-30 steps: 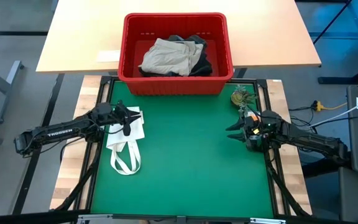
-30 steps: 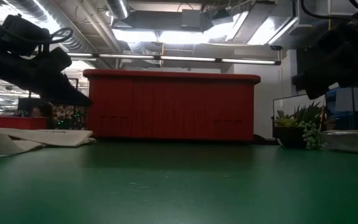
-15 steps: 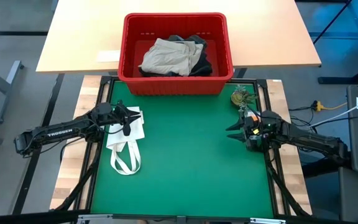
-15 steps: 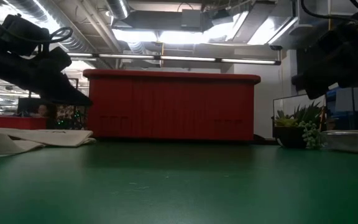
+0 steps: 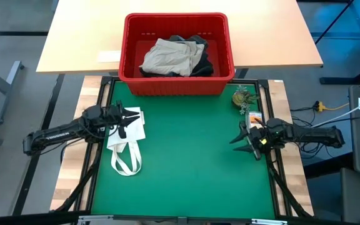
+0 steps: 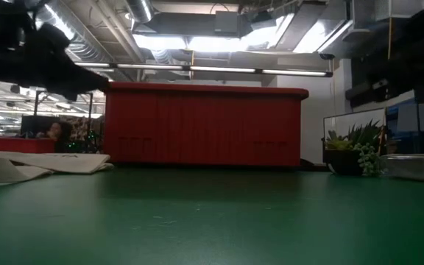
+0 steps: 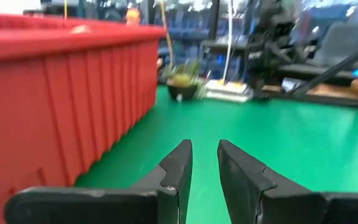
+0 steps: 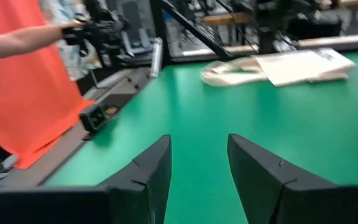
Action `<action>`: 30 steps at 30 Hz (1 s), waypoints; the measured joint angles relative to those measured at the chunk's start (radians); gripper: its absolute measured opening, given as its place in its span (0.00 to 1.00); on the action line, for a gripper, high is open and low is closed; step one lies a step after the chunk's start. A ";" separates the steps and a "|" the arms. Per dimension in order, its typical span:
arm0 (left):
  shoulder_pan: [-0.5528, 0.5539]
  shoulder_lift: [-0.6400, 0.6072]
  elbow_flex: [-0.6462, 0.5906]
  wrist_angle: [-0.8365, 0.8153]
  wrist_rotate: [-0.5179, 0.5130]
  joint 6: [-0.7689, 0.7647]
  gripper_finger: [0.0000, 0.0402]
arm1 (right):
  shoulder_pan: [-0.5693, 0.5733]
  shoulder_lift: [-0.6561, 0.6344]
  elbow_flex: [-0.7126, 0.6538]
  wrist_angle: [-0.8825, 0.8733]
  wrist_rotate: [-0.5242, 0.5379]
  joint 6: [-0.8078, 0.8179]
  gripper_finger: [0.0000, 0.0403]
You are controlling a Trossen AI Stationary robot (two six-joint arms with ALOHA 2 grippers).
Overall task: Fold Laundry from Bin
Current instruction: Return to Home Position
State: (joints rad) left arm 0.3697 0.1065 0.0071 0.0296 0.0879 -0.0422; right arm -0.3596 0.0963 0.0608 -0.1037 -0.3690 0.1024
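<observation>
Laundry still in the bin, both hands empty

Laundry (image 5: 174, 56) lies heaped inside the red bin (image 5: 175, 89), a khaki piece on top with darker cloth showing at its right side. The bin stands at the middle of the far edge of the green counter (image 5: 186, 169), its long axis running along that edge. From either hand the bin lies ahead and inward, and the left one is the nearer of the two.

The left hand (image 5: 130, 120) hangs low by the counter's left edge, over the white tote bag (image 5: 125, 150). Its fingers (image 7: 178, 168) hold nothing and stand only a narrow slot apart.

The right hand (image 5: 239, 140) sits by the right edge, nearer the front than the small potted plant (image 5: 241, 97). Its fingers (image 8: 151, 171) are somewhat wider and also empty.

With no garment on the green, the folding looks not yet begun. What comes next, by my reading, is to reach into the bin and take out a garment to fold, with little to snag but the tote's loop handles
</observation>
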 joint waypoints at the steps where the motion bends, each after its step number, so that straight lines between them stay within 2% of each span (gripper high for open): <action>1: -0.009 -0.020 0.000 0.000 0.000 0.000 0.18 | 0.014 -0.014 0.000 0.000 0.000 0.000 0.39; 6: -0.046 -0.107 0.000 0.005 0.001 0.000 0.18 | 0.067 -0.069 0.000 0.000 0.000 0.000 0.39; 17: -0.089 -0.104 0.000 0.032 0.004 0.000 0.18 | 0.145 -0.094 0.000 0.000 0.001 0.000 0.39; 30: -0.089 -0.104 0.000 0.032 0.003 0.000 0.18 | 0.151 -0.094 0.000 -0.001 0.002 0.000 0.39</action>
State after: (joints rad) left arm 0.2806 0.0025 0.0067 0.0612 0.0910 -0.0418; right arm -0.2089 0.0025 0.0605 -0.1043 -0.3670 0.1024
